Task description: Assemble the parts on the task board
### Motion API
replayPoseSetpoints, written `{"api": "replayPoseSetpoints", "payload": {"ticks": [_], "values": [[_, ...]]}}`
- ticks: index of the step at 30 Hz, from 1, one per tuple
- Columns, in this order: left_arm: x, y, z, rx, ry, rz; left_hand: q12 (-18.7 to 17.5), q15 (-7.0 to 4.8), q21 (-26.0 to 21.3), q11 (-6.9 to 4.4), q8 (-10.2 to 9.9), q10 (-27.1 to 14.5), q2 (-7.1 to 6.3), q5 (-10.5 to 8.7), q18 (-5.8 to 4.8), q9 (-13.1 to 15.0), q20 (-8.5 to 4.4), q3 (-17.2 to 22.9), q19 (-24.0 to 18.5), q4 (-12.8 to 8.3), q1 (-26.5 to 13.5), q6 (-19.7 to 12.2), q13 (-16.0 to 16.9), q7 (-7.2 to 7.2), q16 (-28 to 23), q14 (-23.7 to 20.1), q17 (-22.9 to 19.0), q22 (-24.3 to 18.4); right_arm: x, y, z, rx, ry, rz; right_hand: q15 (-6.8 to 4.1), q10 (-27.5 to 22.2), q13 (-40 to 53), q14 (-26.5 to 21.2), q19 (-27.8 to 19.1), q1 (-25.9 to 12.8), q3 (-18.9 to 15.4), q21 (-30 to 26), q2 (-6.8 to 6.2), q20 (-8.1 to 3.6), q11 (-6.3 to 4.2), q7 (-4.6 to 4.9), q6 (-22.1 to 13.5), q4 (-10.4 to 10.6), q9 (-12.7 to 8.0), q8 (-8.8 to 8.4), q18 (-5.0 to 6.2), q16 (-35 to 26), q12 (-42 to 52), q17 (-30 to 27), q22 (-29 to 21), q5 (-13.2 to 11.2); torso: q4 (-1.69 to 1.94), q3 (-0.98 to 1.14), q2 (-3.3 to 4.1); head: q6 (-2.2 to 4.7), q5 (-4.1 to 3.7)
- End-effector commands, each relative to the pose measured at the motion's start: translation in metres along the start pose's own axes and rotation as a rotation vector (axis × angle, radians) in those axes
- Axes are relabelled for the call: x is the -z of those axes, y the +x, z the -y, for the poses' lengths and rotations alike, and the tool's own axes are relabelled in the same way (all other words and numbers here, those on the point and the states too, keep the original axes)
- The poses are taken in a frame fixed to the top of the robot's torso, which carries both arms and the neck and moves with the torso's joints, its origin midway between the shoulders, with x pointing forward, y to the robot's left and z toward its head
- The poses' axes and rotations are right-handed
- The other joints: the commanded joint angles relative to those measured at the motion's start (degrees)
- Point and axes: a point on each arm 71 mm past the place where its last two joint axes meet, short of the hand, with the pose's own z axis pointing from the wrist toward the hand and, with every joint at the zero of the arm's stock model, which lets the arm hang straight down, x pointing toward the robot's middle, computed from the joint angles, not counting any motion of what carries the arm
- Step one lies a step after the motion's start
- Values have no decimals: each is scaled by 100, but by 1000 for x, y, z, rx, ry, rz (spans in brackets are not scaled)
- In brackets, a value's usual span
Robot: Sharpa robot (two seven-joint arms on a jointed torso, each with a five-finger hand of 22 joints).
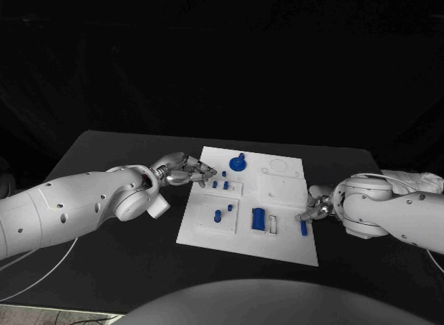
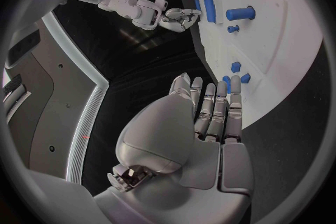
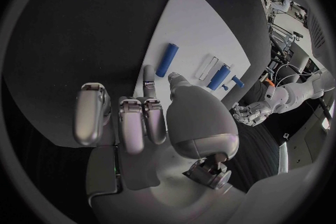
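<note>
The white task board (image 1: 281,183) lies mid-table. On it are a round blue knob (image 1: 237,162), small blue pegs (image 1: 220,183), a lone peg (image 1: 218,216) and a thick blue cylinder (image 1: 258,218). My left hand (image 1: 188,170) hovers at the board's left edge, fingers stretched toward the small pegs (image 2: 236,66), holding nothing. My right hand (image 1: 315,210) sits at the board's right edge with a thin blue pin (image 3: 167,60). Its fingers (image 3: 148,79) hold the pin.
A white slotted piece (image 1: 273,225) lies next to the thick cylinder (image 3: 219,77). Square and round recesses (image 1: 281,172) mark the board's far right part. Black table (image 1: 124,156) surrounds the board.
</note>
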Motion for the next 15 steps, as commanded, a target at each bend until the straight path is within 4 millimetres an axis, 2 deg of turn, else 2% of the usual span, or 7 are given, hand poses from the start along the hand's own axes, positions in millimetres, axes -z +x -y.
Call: {"api": "replayPoseSetpoints", "payload": {"ticks": [1, 3, 6, 11, 15], "values": [[0, 1, 1, 1, 10, -8, 31, 3, -18, 9, 31, 9, -5, 35, 80, 9, 2, 36, 27, 2, 47, 5, -4, 12, 31, -9, -9, 7, -3, 12, 2, 16, 17, -53, 44, 606, 1510, 608, -85, 128, 118, -113, -46, 8, 51, 26, -26, -108, -27, -174, 115, 20, 22, 1509, 930, 160, -1, 1, -1, -1, -6], [0, 1, 1, 2, 9, -9, 32, 3, -18, 9, 32, 10, -6, 36, 80, 9, 3, 36, 28, 2, 49, 4, -4, 13, 32, -8, -10, 7, -3, 14, 3, 10, 18, -64, 49, 606, 1510, 608, -189, 223, 225, -302, -102, 13, 57, 31, -23, -212, -22, -250, 156, 20, 22, 1509, 871, 380, 0, 1, -1, -1, -9], [0, 1, 1, 2, 8, -10, 32, 4, -18, 9, 32, 10, -7, 37, 81, 9, 3, 37, 29, 1, 52, 4, -4, 14, 33, -8, -11, 8, -4, 18, 3, 0, 19, -77, 64, 606, 1510, 608, -333, 373, 394, -564, -193, 25, 73, 50, -62, -387, -7, -362, 208, 20, 22, 1509, 789, 580, -1, 0, -1, -1, -8], [-1, 2, 1, 2, 5, -11, 33, 4, -18, 10, 33, 10, -9, 37, 81, 9, 4, 38, 30, 1, 54, 3, -5, 15, 34, -7, -12, 9, -5, 22, 5, -17, 23, -90, 82, 606, 1510, 608, -448, 609, 654, -791, -277, 44, 92, 76, -123, -661, 47, -456, 248, 20, 22, 1509, 720, 759, 1, -1, -2, -1, -6], [-1, 2, 1, 2, 3, -13, 33, 4, -18, 10, 33, 10, -9, 37, 81, 9, 4, 38, 30, 1, 54, 3, -5, 15, 34, -7, -12, 9, -6, 24, 7, -49, 30, -106, 100, 606, 1510, 608, -473, 662, 805, -863, -314, 58, 111, 98, -160, -795, 111, -493, 256, 20, 22, 1509, 701, 781, 3, 1, -1, -1, -1]]}}
